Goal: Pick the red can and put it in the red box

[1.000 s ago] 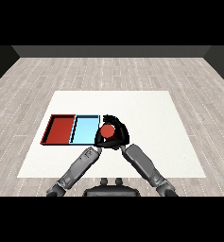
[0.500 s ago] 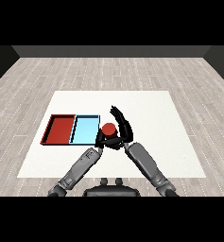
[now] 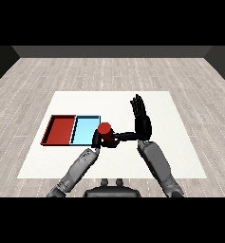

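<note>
The red can (image 3: 104, 128) stands upright just right of the light blue tray (image 3: 84, 131), near the tray's right rim. My left hand (image 3: 98, 141) is at the can's lower left side with its fingers curled round the base. My right hand (image 3: 142, 119) is to the right of the can, apart from it, with fingers straight and pointing away from me; only its thumb reaches left toward the can. The red tray (image 3: 61, 130) lies left of the blue tray and holds nothing.
The two trays sit side by side at the left of the white table (image 3: 180, 152). Grey wooden floor surrounds the table.
My right hand has opened off the can and its fingers have swung out to the right. The can has shifted slightly left, now in the left hand.
</note>
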`<state>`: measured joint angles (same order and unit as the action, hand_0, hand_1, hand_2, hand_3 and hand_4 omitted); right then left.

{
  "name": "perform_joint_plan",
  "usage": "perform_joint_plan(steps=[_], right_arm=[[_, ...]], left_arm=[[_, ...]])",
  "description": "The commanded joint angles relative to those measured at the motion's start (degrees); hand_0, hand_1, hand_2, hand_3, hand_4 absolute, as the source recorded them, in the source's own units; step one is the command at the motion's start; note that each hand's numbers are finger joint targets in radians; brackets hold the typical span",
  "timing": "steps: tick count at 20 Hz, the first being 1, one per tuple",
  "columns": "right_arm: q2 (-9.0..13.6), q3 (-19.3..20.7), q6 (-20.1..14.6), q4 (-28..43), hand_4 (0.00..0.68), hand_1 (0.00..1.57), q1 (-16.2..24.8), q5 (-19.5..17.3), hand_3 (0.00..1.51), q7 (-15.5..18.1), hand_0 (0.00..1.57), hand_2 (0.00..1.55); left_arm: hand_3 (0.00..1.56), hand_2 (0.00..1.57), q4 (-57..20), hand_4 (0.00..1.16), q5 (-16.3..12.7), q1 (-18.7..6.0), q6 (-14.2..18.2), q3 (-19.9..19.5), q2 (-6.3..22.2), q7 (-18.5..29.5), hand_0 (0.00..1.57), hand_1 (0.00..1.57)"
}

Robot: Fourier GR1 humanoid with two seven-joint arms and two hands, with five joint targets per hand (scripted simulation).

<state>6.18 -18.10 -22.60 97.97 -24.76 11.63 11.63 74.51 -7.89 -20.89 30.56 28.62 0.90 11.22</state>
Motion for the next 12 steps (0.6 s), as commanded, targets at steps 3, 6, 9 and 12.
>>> perform_joint_plan(steps=[3, 6, 9, 12], right_arm=[[4.57, 5.83, 1.32, 10.71, 0.000, 0.00, 6.96, 1.17, 0.00, -3.10, 0.00, 0.00], [4.50, 9.91, 4.62, 7.59, 0.000, 0.00, 11.09, 4.48, 0.00, 1.97, 0.00, 0.00], [5.29, 13.99, 9.37, -0.43, 0.000, 0.00, 12.49, 7.57, 0.00, 6.71, 0.00, 0.00], [6.43, 14.47, 10.13, -2.68, 0.000, 0.00, 14.45, 5.76, 0.00, 7.64, 0.00, 0.00]], left_arm=[[1.46, 1.57, 2.79, 1.13, 0.69, 1.53, -1.94, -4.43, 3.25, -0.70, 1.57, 1.57], [1.47, 1.57, 5.14, 1.14, 2.07, 0.26, -2.39, -6.34, 5.56, -3.25, 1.57, 1.57], [1.46, 1.57, 8.19, 1.12, 3.19, 2.74, -2.78, -7.44, 8.95, -3.29, 1.57, 1.57], [1.46, 1.56, 15.19, 1.11, 4.80, 5.38, -2.43, -8.45, 13.58, -8.66, 1.57, 1.57]])
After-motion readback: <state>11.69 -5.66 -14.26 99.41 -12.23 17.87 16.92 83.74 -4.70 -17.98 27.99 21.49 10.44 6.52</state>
